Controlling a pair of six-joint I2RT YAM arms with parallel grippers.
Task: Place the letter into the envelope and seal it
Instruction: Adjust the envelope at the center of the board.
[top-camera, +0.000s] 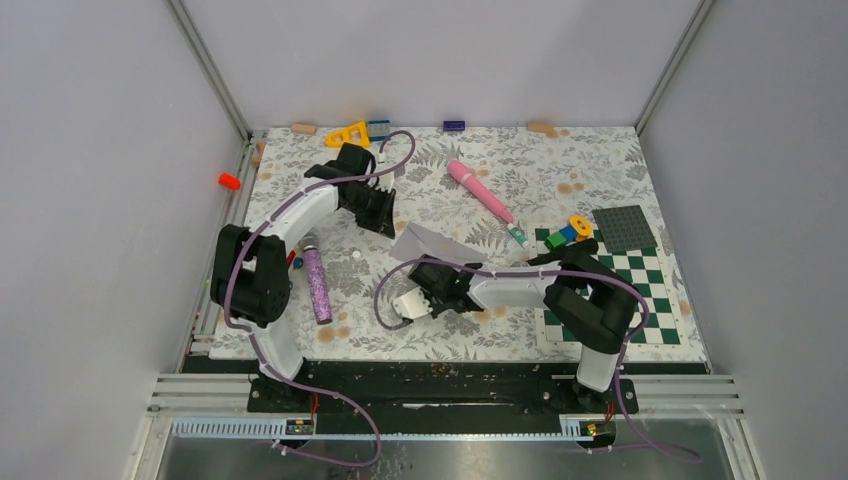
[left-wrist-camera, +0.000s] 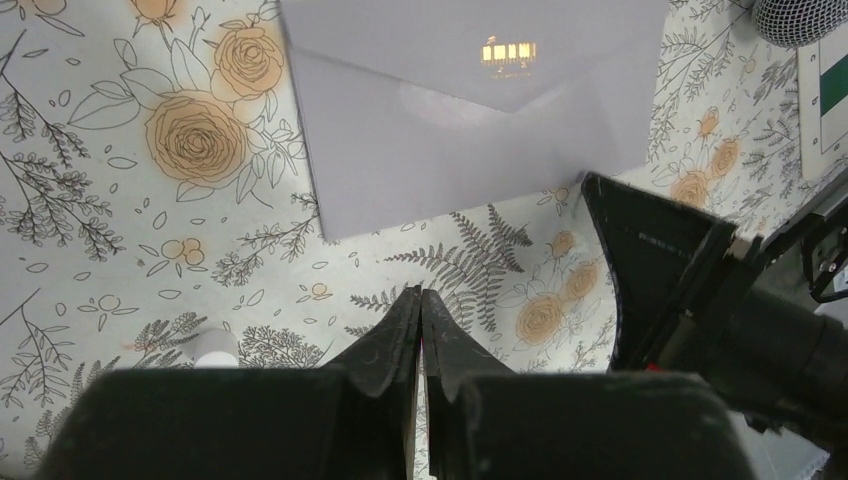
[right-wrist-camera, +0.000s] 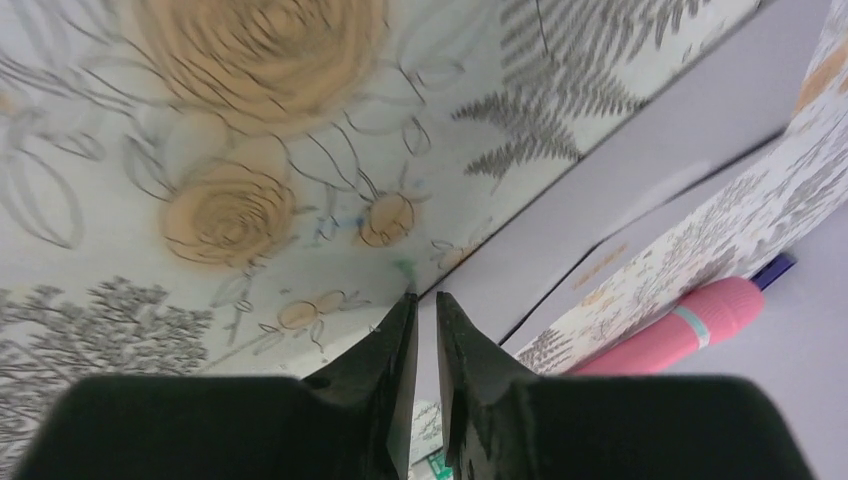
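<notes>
My left jaws are pressed together and hold nothing, over the floral desk (top-camera: 600, 165), left of centre and toward the far side. The envelope (left-wrist-camera: 470, 120) lies just ahead of their tips, to their right and a little nearer, at mid-desk between my two arms. Its long axis runs roughly left to right, and the flap looks folded over the body. I see no separate letter. My right jaws are the nearer pair: they stand a slit apart at the envelope's near edge, but I cannot tell whether paper is pinched. Sealing, I judge, means pressing along that long axis.
</notes>
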